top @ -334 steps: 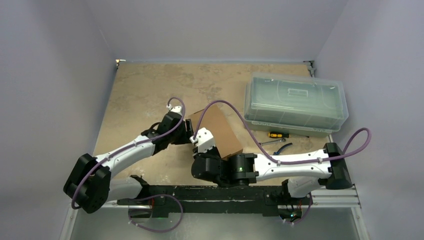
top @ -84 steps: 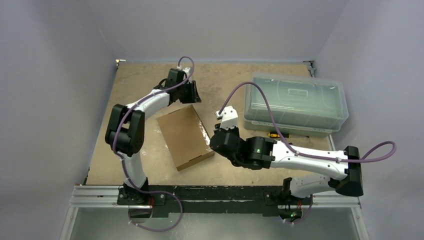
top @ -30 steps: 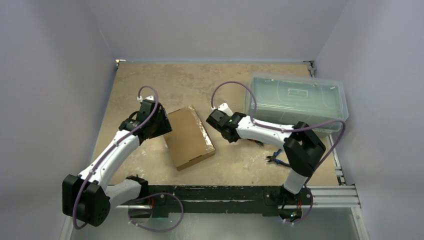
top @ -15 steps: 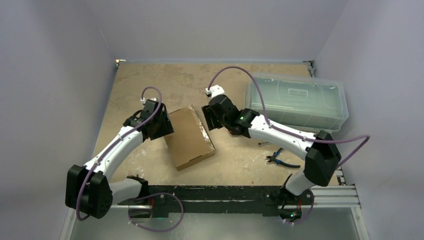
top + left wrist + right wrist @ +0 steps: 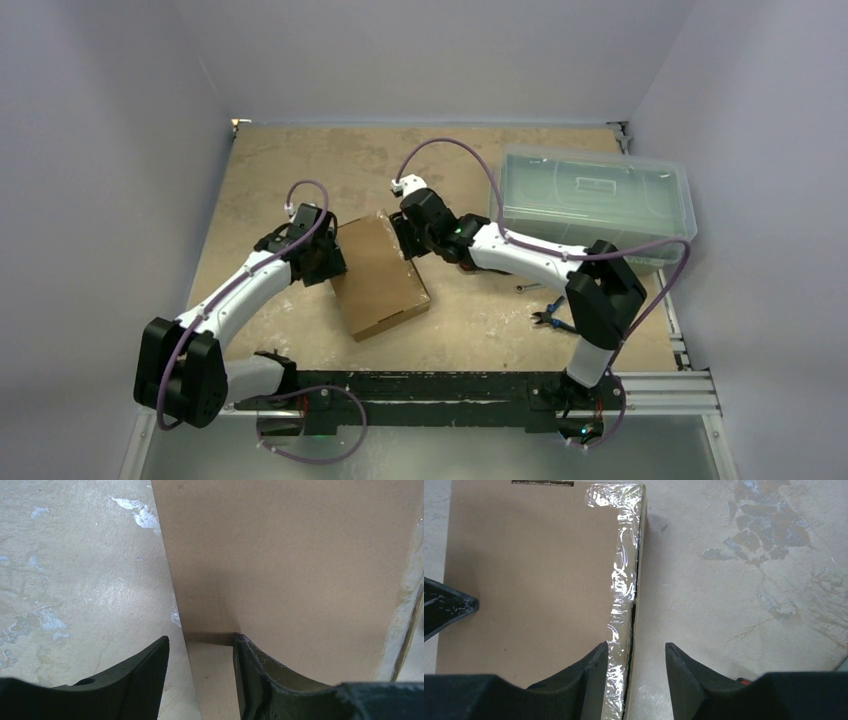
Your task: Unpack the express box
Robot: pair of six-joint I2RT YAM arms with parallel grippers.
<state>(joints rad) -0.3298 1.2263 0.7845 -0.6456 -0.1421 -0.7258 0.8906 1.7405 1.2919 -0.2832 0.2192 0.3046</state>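
The express box [image 5: 378, 275] is a flat brown cardboard mailer lying closed on the table, with clear tape [image 5: 624, 580] along its right edge. My left gripper [image 5: 330, 262] is open at the box's left edge. In the left wrist view [image 5: 200, 650] one finger is over the box top [image 5: 300, 570] and the other over the table. My right gripper [image 5: 405, 238] is open at the box's far right corner. In the right wrist view [image 5: 636, 652] it straddles the taped edge, one finger over the box [image 5: 534, 570] and the other over the table. Neither gripper holds anything.
A large clear plastic lidded bin [image 5: 592, 205] stands at the back right. Blue-handled pliers [image 5: 555, 318] and a small tool [image 5: 525, 288] lie on the table under the right arm. Grey walls close in the table on the left, back and right.
My right gripper has moved farther back to the box's taped edge. My left gripper has moved left to the box's left edge. The box has stayed put in the last second.
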